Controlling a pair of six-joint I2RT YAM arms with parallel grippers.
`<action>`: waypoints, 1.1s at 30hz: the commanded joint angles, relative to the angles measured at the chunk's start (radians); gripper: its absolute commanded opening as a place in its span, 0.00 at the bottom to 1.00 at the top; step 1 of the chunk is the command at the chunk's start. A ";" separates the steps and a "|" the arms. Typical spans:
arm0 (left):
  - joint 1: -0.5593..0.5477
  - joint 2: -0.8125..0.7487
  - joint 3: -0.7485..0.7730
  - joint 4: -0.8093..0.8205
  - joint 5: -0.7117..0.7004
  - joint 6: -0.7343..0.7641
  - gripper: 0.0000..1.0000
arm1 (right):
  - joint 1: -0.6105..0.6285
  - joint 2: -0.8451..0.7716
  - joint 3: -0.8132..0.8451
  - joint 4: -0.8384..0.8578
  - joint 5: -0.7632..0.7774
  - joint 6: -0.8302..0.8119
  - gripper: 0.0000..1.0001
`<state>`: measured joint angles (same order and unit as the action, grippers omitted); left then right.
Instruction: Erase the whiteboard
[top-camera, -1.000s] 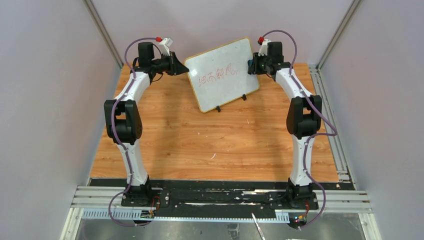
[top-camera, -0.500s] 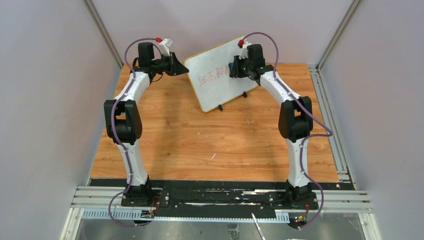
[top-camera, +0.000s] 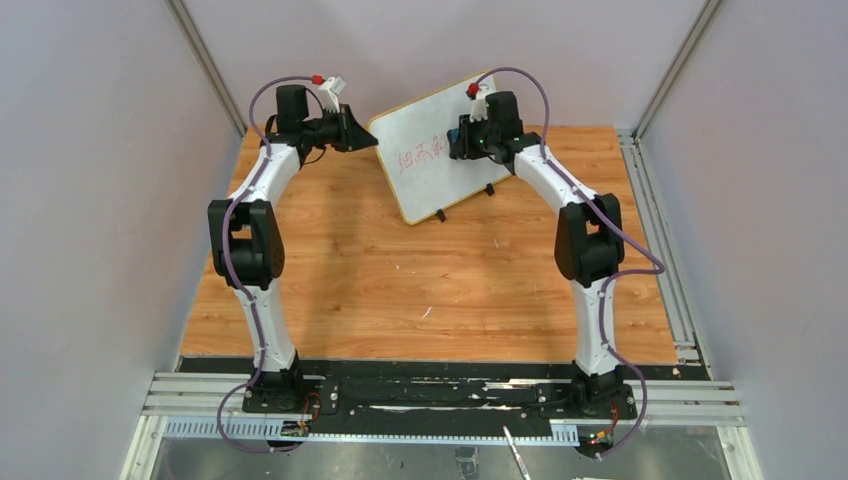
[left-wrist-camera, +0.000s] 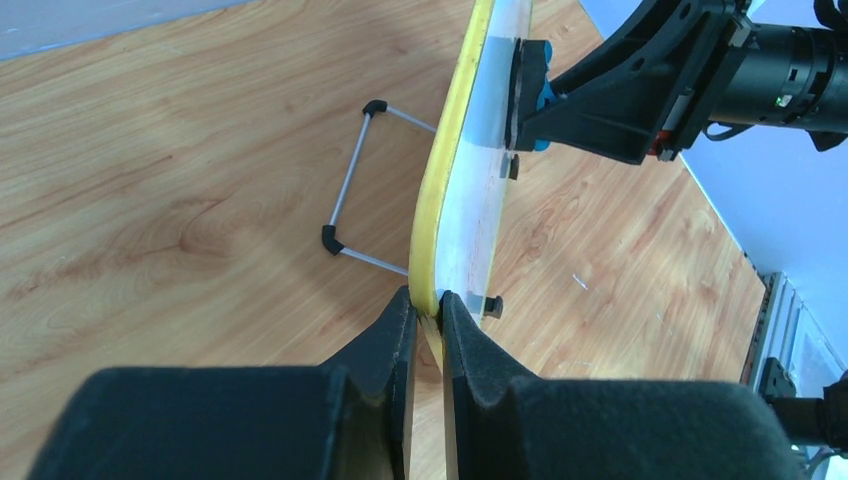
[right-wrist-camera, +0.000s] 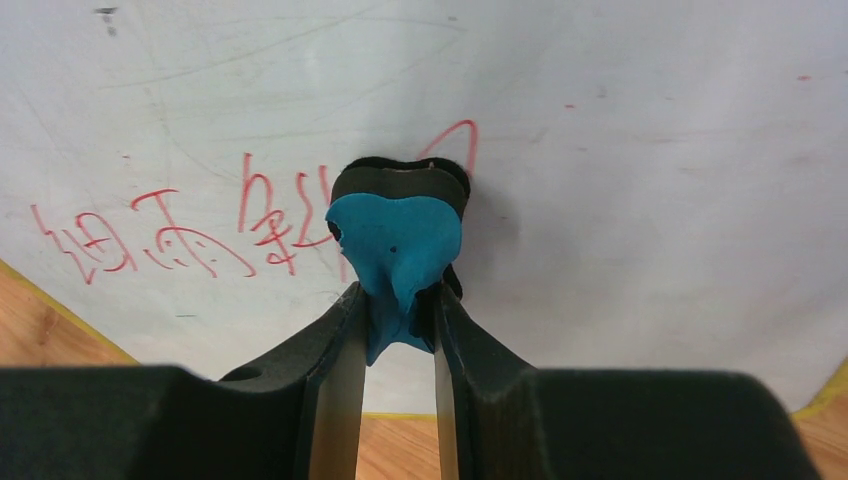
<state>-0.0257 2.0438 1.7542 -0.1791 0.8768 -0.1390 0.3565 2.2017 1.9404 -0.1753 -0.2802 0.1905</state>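
The whiteboard stands tilted at the back of the table, its white face bearing red handwritten marks. My left gripper is shut on the board's left edge; the left wrist view shows the yellow-toned frame pinched between the jaws of that gripper. My right gripper is shut on a blue eraser, whose dark pad presses flat on the board at the right end of the writing. From above, the right gripper covers the board's upper middle.
A wire stand props the board from behind, and two black feet rest on the wooden table. Metal rails run along the table's right side. Grey walls close in the back and sides.
The right gripper with the eraser has swept left from the board's right edge onto the writing, and the marks' right end no longer shows. The left gripper has stayed put.
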 joint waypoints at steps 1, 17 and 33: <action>-0.011 -0.016 0.001 -0.051 0.005 0.047 0.00 | -0.073 0.017 0.051 -0.040 0.026 -0.032 0.01; -0.016 -0.006 0.044 -0.155 0.040 0.127 0.00 | -0.091 0.080 0.210 -0.067 -0.041 -0.014 0.01; -0.023 0.003 0.050 -0.149 0.038 0.117 0.00 | 0.030 0.006 0.036 -0.012 -0.125 -0.018 0.00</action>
<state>-0.0284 2.0415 1.7897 -0.2752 0.8951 -0.0715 0.3302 2.2337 2.0190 -0.1909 -0.3515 0.1791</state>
